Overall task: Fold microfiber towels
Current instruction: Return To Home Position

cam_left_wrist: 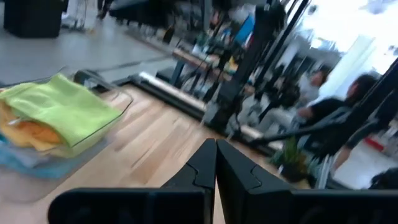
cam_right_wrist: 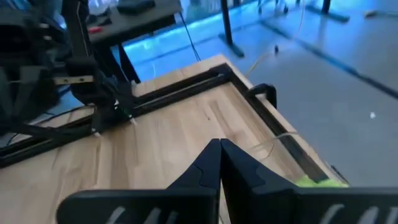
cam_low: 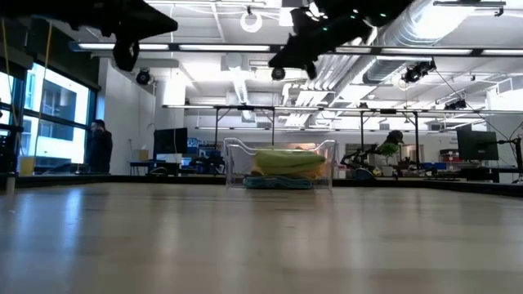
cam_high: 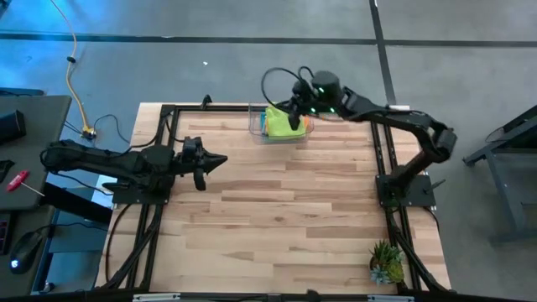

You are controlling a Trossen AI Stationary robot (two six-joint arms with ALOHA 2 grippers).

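A clear plastic bin [cam_high: 256, 126] stands at the middle of the table's far edge. In it lies a stack of microfiber towels: a lime green one [cam_left_wrist: 65, 107] on top, an orange-yellow one [cam_left_wrist: 28, 134] beneath it, and a teal one [cam_left_wrist: 18, 158] at the bottom. My right gripper [cam_high: 295, 119] hangs shut in the air above the bin [cam_low: 327, 167], clear of the towels [cam_low: 286, 163]. My left gripper [cam_high: 223, 159] is shut over the table's left side, level and pointing toward the right edge, with nothing in it.
A small green spiky plant [cam_high: 386, 262] stands at the table's near right corner. Black frame rails [cam_high: 159, 210] run along the left and right sides. Bare wood [cam_high: 285, 218] spreads between the bin and the near edge. People and desks show in the room beyond.
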